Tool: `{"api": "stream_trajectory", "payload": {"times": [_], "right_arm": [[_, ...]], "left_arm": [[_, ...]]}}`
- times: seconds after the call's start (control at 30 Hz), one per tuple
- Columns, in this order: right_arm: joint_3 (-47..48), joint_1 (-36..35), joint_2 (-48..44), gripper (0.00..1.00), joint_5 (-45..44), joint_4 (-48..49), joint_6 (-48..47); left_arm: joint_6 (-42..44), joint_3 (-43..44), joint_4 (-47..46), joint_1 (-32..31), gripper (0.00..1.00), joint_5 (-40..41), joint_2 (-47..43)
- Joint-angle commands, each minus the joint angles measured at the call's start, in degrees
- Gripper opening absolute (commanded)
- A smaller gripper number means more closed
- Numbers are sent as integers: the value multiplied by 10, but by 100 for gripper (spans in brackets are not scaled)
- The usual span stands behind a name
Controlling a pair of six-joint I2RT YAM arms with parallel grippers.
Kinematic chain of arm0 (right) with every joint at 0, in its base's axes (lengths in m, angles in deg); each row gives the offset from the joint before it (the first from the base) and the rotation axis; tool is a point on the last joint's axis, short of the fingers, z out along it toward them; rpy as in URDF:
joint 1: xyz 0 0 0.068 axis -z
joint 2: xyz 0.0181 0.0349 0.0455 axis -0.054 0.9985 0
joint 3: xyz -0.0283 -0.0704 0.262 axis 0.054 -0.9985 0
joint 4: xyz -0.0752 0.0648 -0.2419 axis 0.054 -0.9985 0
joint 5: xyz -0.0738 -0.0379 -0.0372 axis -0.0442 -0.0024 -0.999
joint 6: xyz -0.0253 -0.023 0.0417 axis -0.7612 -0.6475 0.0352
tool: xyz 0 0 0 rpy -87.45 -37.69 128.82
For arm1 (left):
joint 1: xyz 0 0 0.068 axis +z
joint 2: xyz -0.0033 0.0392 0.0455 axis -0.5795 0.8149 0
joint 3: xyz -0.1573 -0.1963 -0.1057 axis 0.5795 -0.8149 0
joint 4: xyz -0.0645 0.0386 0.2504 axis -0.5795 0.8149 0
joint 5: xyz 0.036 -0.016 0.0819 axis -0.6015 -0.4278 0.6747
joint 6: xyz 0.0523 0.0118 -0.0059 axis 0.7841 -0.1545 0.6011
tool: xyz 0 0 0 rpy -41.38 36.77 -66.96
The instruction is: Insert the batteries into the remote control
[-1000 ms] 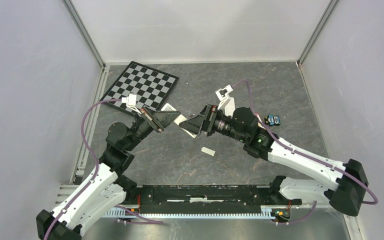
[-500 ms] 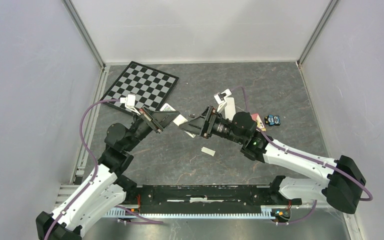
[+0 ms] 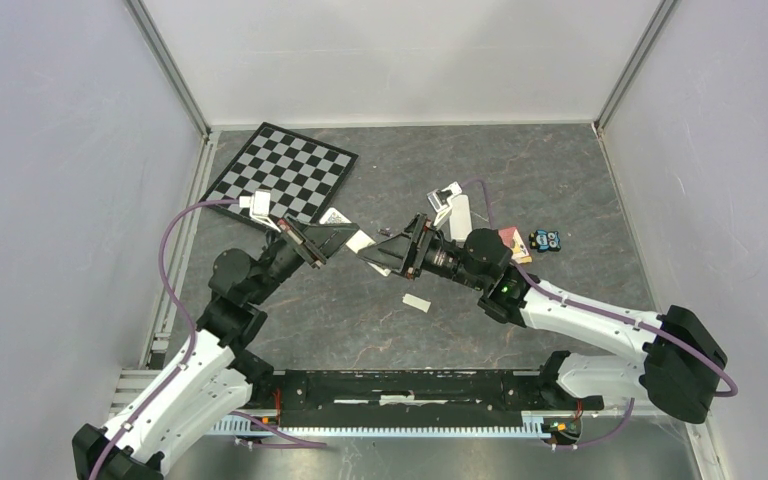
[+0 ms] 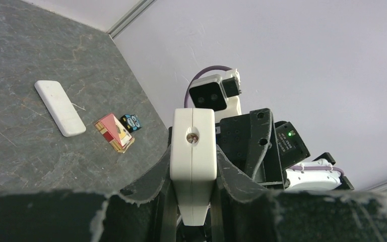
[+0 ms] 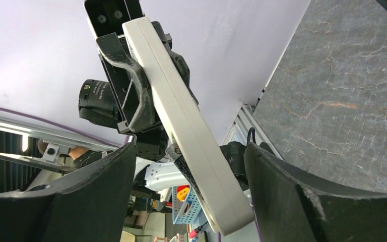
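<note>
A: Where was the remote control (image 4: 193, 151)?

B: Off the surface (image 3: 520, 170), held in the air between the two arms. The left tool (image 4: 193, 174) pinched it across its two broad faces. The left wrist camera therefore saw it edge-on, with a small round hole in the narrow end.

A: And the right tool (image 5: 189, 148)?

B: It was spread. Its fingers (image 5: 80, 201) stood one on each side of the remote's free end. There was a clear gap on one side. On the other side I could not tell whether the finger touched the casing.

A: How did the remote lie?

B: It was tilted. From the right wrist camera it ran slantwise from the left tool into the space between the right fingers.

A: What lay on the surface?

B: A small white strip (image 3: 417, 302) lay alone, nearer the arm bases than the two tools. Beyond the right arm was a white slab (image 4: 59, 107). Near it was a red and yellow box (image 4: 113, 132), with a small blue and black item (image 4: 130, 122) just beside the box. A chequered board (image 3: 280, 170) lay askew at the far left.
</note>
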Motion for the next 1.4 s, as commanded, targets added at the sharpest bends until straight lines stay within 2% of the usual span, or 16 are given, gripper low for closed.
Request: {"api": "stream_trajectory", "payload": {"times": [0.0, 0.2, 0.33, 0.73, 0.87, 0.93, 0.97, 1.0, 1.07, 1.2, 1.37], "right_arm": [[7, 3, -3, 84, -10, 31, -9], [14, 4, 7, 76, -6, 34, -10], [15, 4, 7, 65, -7, 37, -13], [-3, 4, -5, 40, -15, 39, -44], [-15, 4, -6, 41, -11, 52, -47], [-18, 5, -7, 58, -5, 62, -50], [-21, 6, -9, 72, -2, 69, -53], [-22, 9, -11, 82, 1, 75, -56], [-27, 14, -21, 88, 1, 81, -62], [-49, 25, -40, 85, 2, 100, -63], [-93, 31, -43, 67, 18, 198, -35]], "left_arm": [[25, -8, -46, 3, 2, 3, -8], [27, -11, -51, 3, 2, 2, -13], [27, -14, -58, 3, 2, -2, -13], [-4, -16, -68, 3, 2, 9, -9], [-27, -11, -72, 3, 2, 5, -3], [-29, -11, -74, 3, 2, 4, -2], [-26, -11, -72, 3, 2, 3, -1], [-23, -12, -70, 3, 2, 3, 0], [-18, -14, -65, 4, 2, 4, -1], [-20, -19, -62, 6, 2, 2, -5], [-27, -20, -65, 7, 2, -2, -6]]}}
